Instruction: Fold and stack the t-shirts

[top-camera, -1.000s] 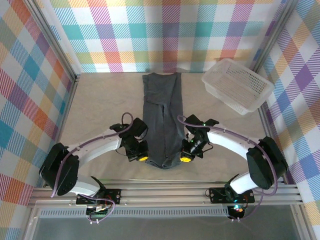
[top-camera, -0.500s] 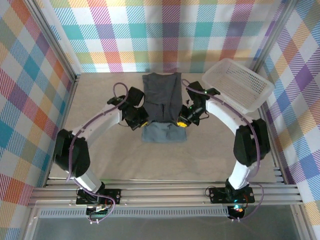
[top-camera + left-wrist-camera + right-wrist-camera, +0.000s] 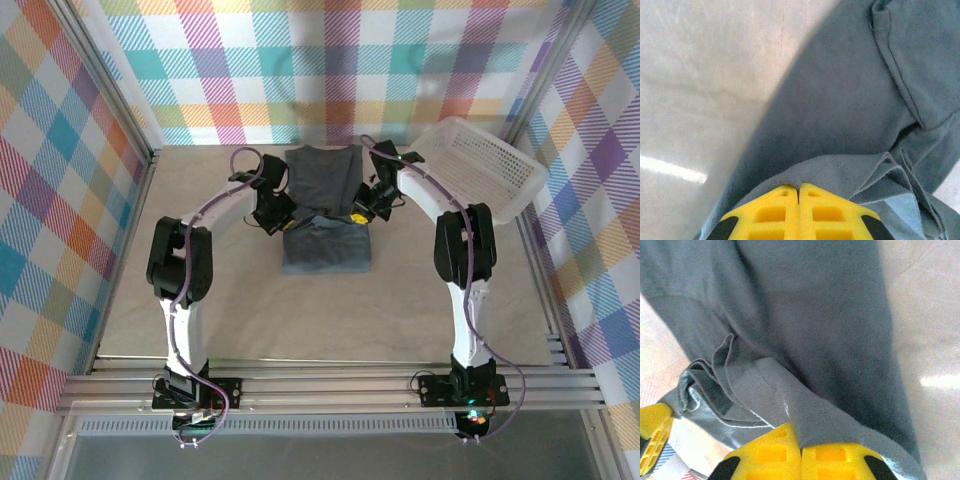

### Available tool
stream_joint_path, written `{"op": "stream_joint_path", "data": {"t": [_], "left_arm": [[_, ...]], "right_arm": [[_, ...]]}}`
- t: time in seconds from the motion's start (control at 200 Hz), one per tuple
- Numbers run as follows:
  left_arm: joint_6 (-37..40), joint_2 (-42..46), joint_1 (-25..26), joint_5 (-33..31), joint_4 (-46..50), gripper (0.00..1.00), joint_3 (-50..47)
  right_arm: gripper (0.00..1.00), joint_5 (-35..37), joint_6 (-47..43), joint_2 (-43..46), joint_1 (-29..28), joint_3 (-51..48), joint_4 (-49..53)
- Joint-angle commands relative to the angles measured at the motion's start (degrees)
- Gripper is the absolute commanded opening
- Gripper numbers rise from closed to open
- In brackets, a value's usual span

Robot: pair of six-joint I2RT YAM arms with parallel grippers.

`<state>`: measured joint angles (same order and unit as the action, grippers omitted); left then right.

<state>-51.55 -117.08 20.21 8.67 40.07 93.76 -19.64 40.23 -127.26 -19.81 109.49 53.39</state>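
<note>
The slate blue-grey t-shirt [image 3: 326, 235] lies on the table's far middle, its near end lifted and doubled back over the rest. My left gripper [image 3: 283, 221] is shut on the hem at the shirt's left side; in the left wrist view the yellow fingers [image 3: 799, 210] pinch the fabric [image 3: 840, 110]. My right gripper [image 3: 358, 214] is shut on the hem at the right side; in the right wrist view the cloth [image 3: 815, 340] runs out from between the yellow fingers [image 3: 801, 457]. Both grippers hold the raised edge above the far half of the shirt.
A white lattice basket [image 3: 480, 165] stands tilted at the back right, close to my right arm. Checked walls enclose the table on three sides. Beige tabletop [image 3: 330, 310] lies bare between the shirt and the arm bases.
Both grippers have carried the shirt's near hem from the front of the table toward the back. The long strip of shirt has become a shorter doubled shape.
</note>
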Motion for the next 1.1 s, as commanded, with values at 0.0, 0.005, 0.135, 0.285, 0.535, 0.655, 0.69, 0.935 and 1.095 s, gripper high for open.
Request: {"op": "stream_joint_path", "data": {"t": [0.0,0.005,0.135,0.285,0.535,0.655,0.69,0.935,1.095], "left_arm": [[3.21,-2.96,-0.78,1.31,-1.97,0.01,4.44],[3.34,-3.1,-0.83,1.33,-1.95,0.02,4.56],[5.39,-3.05,-1.22,0.7,-2.35,0.35,5.63],[6.78,5.24,-0.55,-1.66,-3.69,0.47,-2.51],[-10.85,24.45,0.92,3.15,-17.02,0.44,-33.75],[-16.52,23.88,1.7,6.21,-23.69,0.47,-38.61],[-17.54,22.85,1.85,7.01,-26.7,0.48,-38.86],[-19.42,17.3,2.86,8.71,-29.37,0.46,-38.92],[-19.05,13.06,3.81,9.86,-28.68,0.38,-36.72]], "right_arm": [[0.02,-1.31,-1.18,-3.1,0.93,3.69,1.37],[0.03,-1.34,-1.19,-3.26,0.97,3.79,1.46],[0.38,-0.65,-3.42,-3.65,1.85,5.18,1.73],[0.54,4.38,-9.72,3.97,1.49,1.76,0.42],[0.53,0.09,-4.01,19.65,1.03,-25.92,-8.92],[0.53,-4.91,2.57,22.39,0.21,-36.28,-17.16],[0.53,-6.24,4.58,22.03,0.26,-38.32,-18.98],[0.53,-8.38,7.91,17.17,0.31,-39.57,-20.82],[0.51,-8.62,7.59,15.41,0.33,-38.85,-20.82]]}}
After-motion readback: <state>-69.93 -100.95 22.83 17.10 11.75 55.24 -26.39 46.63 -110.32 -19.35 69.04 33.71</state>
